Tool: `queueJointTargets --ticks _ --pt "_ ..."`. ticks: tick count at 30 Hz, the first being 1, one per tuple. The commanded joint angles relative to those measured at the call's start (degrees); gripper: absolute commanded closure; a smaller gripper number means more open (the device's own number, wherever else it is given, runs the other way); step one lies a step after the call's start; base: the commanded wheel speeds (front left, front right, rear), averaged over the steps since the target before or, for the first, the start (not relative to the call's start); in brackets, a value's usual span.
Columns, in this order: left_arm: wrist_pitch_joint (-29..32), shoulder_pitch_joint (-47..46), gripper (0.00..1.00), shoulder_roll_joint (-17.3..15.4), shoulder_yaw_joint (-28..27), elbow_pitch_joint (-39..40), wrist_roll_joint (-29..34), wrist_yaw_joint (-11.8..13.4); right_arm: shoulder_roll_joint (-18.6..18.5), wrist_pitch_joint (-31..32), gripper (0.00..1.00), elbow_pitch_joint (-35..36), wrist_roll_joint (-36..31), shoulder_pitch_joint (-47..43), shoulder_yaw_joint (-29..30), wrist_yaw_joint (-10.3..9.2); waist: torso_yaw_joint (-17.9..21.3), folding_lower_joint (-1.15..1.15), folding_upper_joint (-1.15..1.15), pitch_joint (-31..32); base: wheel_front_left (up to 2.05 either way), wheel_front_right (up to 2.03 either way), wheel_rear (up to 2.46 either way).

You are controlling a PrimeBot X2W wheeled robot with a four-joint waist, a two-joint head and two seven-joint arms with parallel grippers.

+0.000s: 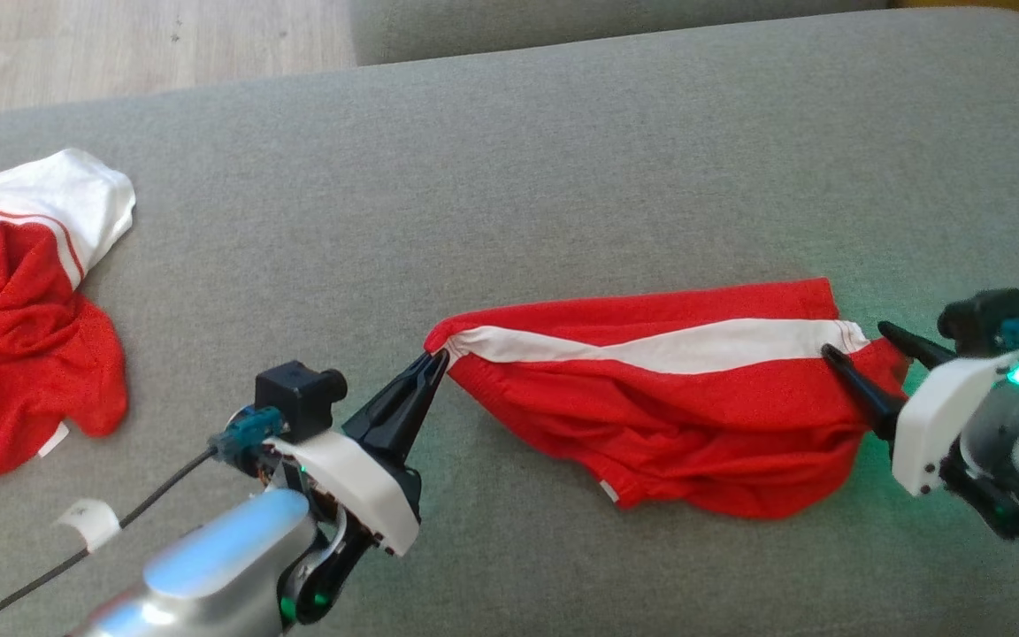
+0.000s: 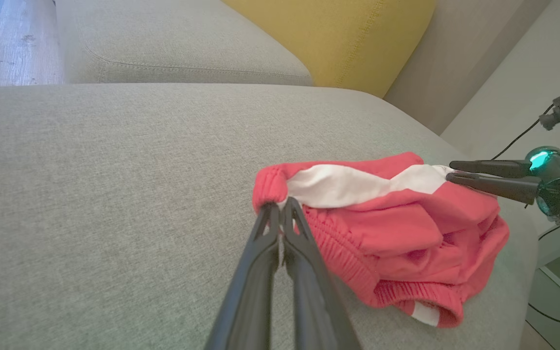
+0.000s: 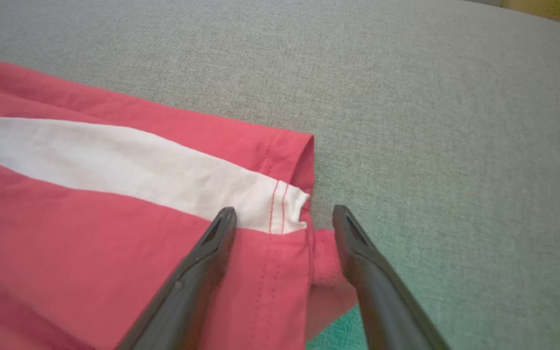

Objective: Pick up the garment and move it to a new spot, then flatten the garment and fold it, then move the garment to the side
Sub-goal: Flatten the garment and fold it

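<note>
While left claw (image 1: pixel 440 359) pinched the garment (image 1: pixel 651 416), right claw (image 1: pixel 855 340) was about to close at its other end. Flattening seemed underway; fold & side move were not done.

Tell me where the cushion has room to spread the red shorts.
Free: the cushion behind the red shorts, and between them and the crumpled garment. Crowded: the shorts' two ends, at the left gripper and right gripper.

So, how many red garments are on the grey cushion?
2. The red shorts lie in the middle, one end pinched by the left pincer. The other red garment lies crumpled at the head view's left edge, partly out of frame.
</note>
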State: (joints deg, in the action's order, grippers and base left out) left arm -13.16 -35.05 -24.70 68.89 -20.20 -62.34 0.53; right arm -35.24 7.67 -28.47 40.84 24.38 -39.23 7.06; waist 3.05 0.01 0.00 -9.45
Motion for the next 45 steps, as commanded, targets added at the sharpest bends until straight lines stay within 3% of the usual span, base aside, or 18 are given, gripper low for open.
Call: queueJointTargets --ticks 1,5,8,11,12,14,15,16,27,38,45 --pt "-0.3 -3.4 1.00 -0.9 -1.7 1.2 0.8 0.3 -2.1 0.2 0.00 0.6 0.8 2.4 -1.1 0.43 -0.2 -0.01 0.00 -0.1 0.00 0.00 0.00" --pt "0.0 -3.5 1.00 -0.8 -1.5 1.4 0.7 0.2 -1.9 0.5 0.00 -1.5 3.5 4.7 -4.6 0.43 -0.5 -0.01 0.00 -0.6 0.00 0.00 0.00" --pt "0.1 -3.5 1.00 -0.8 -1.4 1.5 0.7 0.3 -1.9 0.9 0.22 -2.3 5.3 5.6 -6.4 0.43 -0.7 -0.01 0.00 -0.7 0.00 0.00 0.00" --pt "0.0 -3.4 1.00 -0.8 -1.4 1.5 0.6 0.3 -2.0 1.2 0.33 -3.0 6.7 6.2 -7.9 0.43 -0.8 -0.01 0.00 -0.7 0.00 0.00 0.00" --pt "0.0 -3.3 1.00 -0.8 -1.3 1.5 0.6 0.3 -2.1 1.2 0.43 -3.2 7.1 6.4 -8.4 0.43 -0.8 -0.01 0.00 -0.7 0.00 0.00 0.00" --pt "0.0 -3.2 1.00 -0.7 -1.3 1.5 0.6 0.3 -2.2 1.0 0.73 -3.5 7.8 6.7 -9.4 0.43 -0.8 -0.01 0.00 -0.5 0.00 0.00 0.00" --pt "0.0 -3.1 1.00 -0.7 -1.3 1.4 0.5 0.3 -2.3 0.9 0.96 -3.6 8.0 6.9 -10.0 0.43 -0.7 -0.01 0.00 -0.4 0.00 0.00 0.00" --pt "0.0 -3.0 1.00 -0.6 -1.2 1.3 0.4 0.3 -2.5 0.6 1.00 -3.6 8.2 7.1 -10.6 0.43 -0.7 -0.01 0.00 -0.1 0.00 0.00 0.00" --pt "-0.5 -5.3 1.00 -2.8 -1.5 2.4 3.2 -0.3 -7.2 -8.4 1.00 -0.1 8.3 9.5 -10.8 0.43 1.1 -0.01 0.00 6.3 0.00 0.00 0.00" --pt "3.5 -16.5 1.00 -8.0 -2.5 8.8 7.6 -3.7 -15.9 -13.8 1.00 10.4 11.3 10.1 -0.3 0.43 3.7 -0.01 0.00 10.2 0.00 0.00 0.00" --pt "8.4 -32.0 1.00 -8.7 -2.5 6.8 15.6 -5.7 -18.0 -14.1 1.00 15.3 10.7 15.0 7.0 0.43 4.4 -0.01 0.00 5.0 0.00 0.00 0.00"
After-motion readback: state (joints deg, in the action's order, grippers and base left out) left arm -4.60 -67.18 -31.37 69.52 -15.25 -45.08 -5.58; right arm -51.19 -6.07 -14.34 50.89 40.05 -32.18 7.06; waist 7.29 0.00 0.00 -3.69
